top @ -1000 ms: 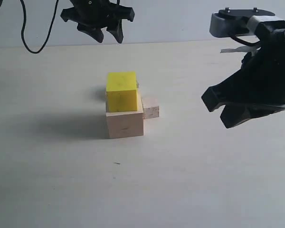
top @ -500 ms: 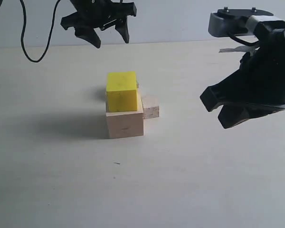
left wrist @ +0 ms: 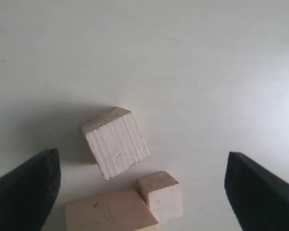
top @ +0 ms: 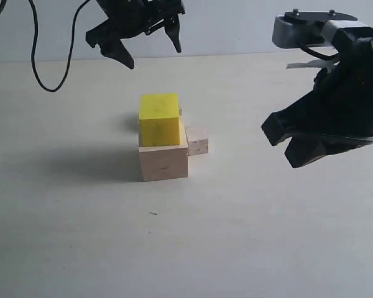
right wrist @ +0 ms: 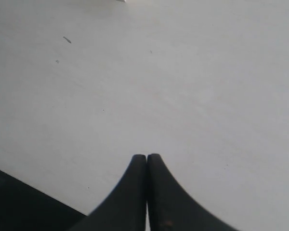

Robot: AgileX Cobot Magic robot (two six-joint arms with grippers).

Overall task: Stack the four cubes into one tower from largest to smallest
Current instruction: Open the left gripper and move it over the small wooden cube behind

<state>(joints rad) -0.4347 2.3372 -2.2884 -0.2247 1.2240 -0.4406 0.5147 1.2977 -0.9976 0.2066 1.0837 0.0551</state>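
A bright yellow cube (top: 159, 119) sits on the large pale wooden cube (top: 163, 161) at the table's middle. The smallest wooden cube (top: 197, 139) stands on the table against the large cube's right side. My left gripper (top: 150, 53) hangs open, high behind the stack, holding nothing. In the left wrist view its jaws (left wrist: 140, 155) stand wide apart over a small wooden cube (left wrist: 115, 142), which lies on the table behind the stack, beside the smallest cube (left wrist: 161, 197) and an edge of the large cube (left wrist: 108, 211). My right gripper (top: 285, 152) hovers shut and empty to the right (right wrist: 147, 156).
A black cable (top: 46, 56) hangs down at the back left, over the table's far edge. The pale table (top: 248, 236) carries a small dark speck (top: 153, 213) in front of the stack.
My left gripper's jaws have spread wider and it has drifted slightly right. The cubes and the right arm have not moved.
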